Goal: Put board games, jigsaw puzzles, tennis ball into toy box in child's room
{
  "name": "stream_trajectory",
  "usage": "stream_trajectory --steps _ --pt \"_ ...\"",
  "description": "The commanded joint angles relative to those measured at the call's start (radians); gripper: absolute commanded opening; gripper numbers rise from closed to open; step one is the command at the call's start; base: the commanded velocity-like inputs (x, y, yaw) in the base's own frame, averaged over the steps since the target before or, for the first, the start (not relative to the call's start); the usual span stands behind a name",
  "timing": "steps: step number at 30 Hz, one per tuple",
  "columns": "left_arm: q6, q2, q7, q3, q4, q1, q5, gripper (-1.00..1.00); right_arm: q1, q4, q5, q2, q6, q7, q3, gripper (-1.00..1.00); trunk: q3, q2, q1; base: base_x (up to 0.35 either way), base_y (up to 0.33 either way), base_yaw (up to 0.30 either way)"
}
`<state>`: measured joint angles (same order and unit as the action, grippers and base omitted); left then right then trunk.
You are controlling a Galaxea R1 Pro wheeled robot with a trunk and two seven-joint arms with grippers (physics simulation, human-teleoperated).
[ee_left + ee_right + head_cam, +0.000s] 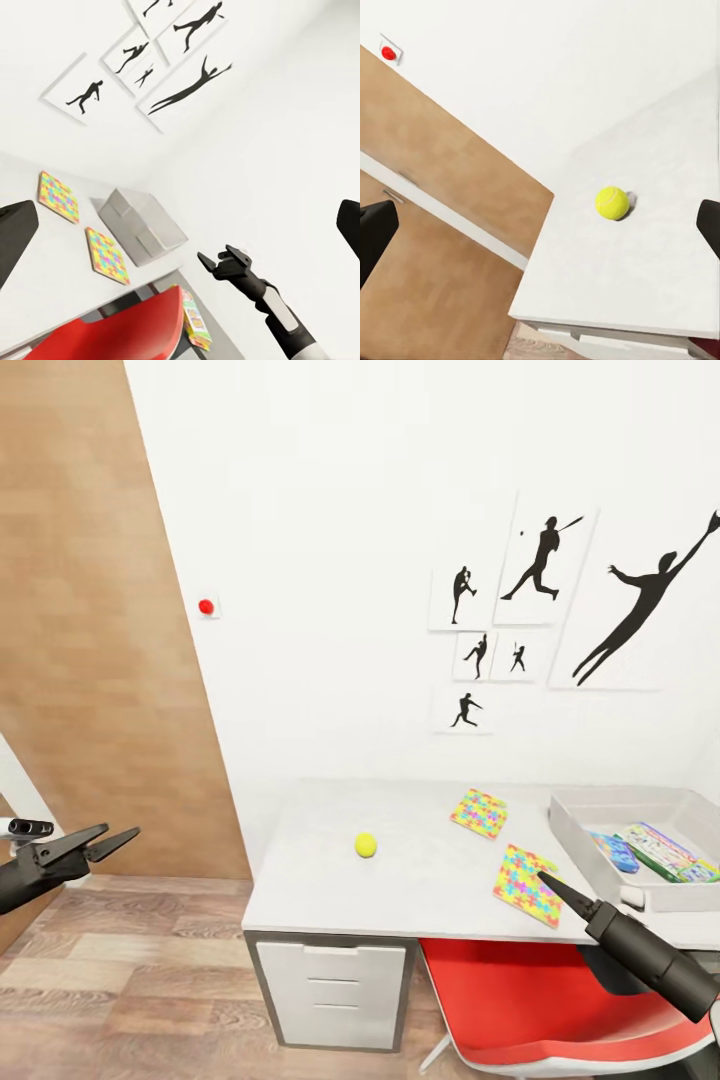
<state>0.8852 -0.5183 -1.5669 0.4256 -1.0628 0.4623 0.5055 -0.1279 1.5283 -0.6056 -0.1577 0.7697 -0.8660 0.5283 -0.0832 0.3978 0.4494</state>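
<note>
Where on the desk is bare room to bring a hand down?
Bare top surrounds the tennis ball, from the table's left edge across to the two jigsaw puzzles. It is crowded on the right: puzzles, then the toy box holding board games.

The table (pixel 420 865) has a smooth, pale, speckled top that looks dull, not shiny. The tennis ball (pixel 366 845) looks soft and fuzzy. At 3 o'clock from it, the two jigsaw puzzles (pixel 479 812) (pixel 527 884) look like flat printed card. The toy box (pixel 575 838) looks like smooth grey plastic. The chair (pixel 560 1000) seat is shiny red plastic. The floor (pixel 120 1000) and door (pixel 90 620) look like wood planks. The wall (pixel 330 560) is plain matt white.
</note>
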Motion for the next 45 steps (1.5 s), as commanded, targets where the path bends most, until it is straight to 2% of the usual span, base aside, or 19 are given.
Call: stream_trajectory --steps 1,14,15,22,33,45 --pt "0.011 0.0 -0.004 0.0 0.0 0.0 -0.001 1.0 -0.002 0.0 -0.002 0.0 0.006 -0.002 0.001 1.0 -0.002 0.002 0.001 0.002 -0.117 0.001" --pt "0.011 0.0 -0.004 -0.001 0.0 0.001 -0.001 1.0 -0.002 0.0 -0.009 -0.002 0.01 -0.003 0.003 1.0 -0.002 0.002 0.001 0.0 -0.024 0.0" --pt "0.011 0.0 -0.004 0.0 0.0 0.001 -0.001 1.0 -0.002 0.0 -0.01 -0.002 0.013 -0.005 0.013 1.0 -0.002 0.002 0.001 0.0 0.0 0.0" --pt "0.011 0.0 -0.004 -0.001 0.0 0.001 -0.001 1.0 -0.002 0.001 -0.01 -0.001 0.025 -0.005 0.019 1.0 -0.002 0.002 0.001 0.0 -0.003 0.0" --pt "0.011 0.0 -0.004 -0.001 -0.002 0.001 -0.001 1.0 -0.001 0.001 -0.007 0.0 0.025 -0.004 0.019 1.0 -0.002 0.002 0.001 0.0 -0.122 0.0" --pt "0.011 0.0 -0.004 -0.001 -0.002 0.0 -0.001 1.0 -0.001 0.002 -0.006 0.0 0.025 -0.004 0.021 1.0 -0.002 0.002 0.001 0.0 -0.015 0.0"
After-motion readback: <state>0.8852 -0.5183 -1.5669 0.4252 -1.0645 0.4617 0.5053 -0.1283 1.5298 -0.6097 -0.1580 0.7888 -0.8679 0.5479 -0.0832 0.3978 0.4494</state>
